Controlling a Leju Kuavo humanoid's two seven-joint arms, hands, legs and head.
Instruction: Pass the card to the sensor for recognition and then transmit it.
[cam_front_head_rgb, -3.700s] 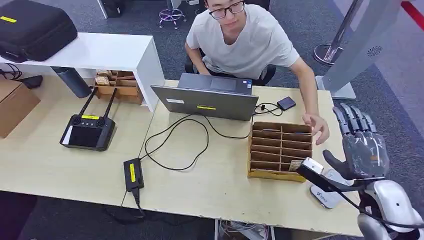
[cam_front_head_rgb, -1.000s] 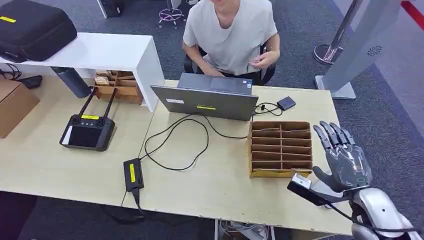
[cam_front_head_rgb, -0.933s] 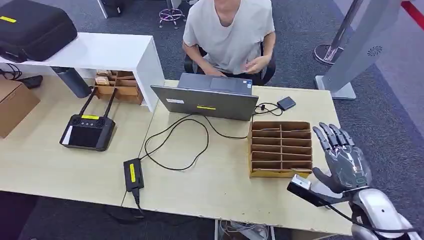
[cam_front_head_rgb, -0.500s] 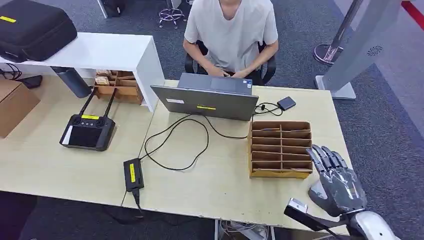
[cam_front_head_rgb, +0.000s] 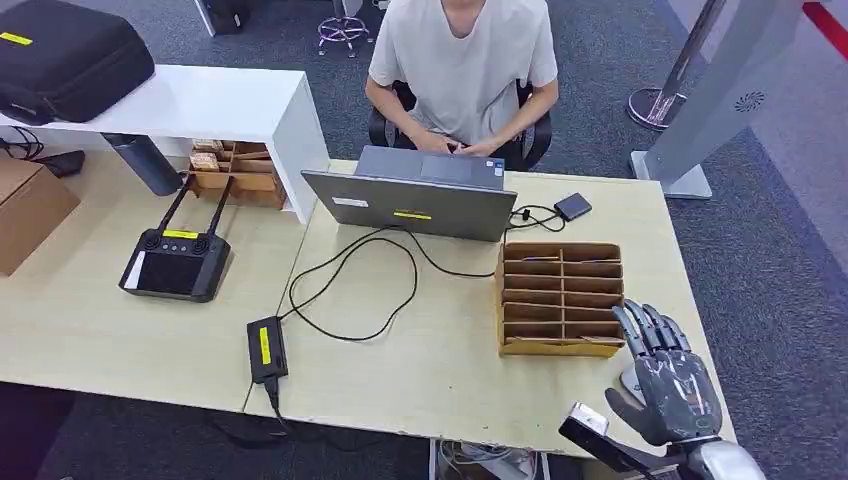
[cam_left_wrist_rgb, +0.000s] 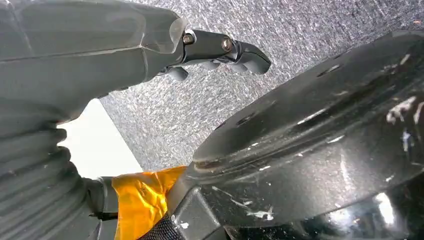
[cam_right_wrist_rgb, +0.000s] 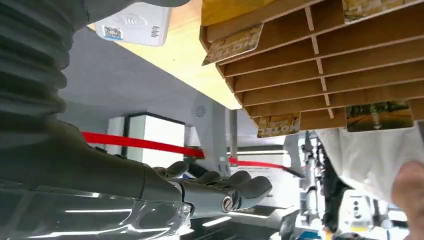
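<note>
My right hand hangs with fingers spread and nothing in them at about 5 o'clock of the wooden rack, where the cards stand in slots (easy to pluck), the white sensor just beside.

Your robot's right hand has a glossy grey translucent back and dark grey segmented fingers, on a silver wrist with a black camera block. In your wrist views, the left hand shows a grey ribbed cover, silver screws at the dark fingers, and orange tape beside black body parts
</note>
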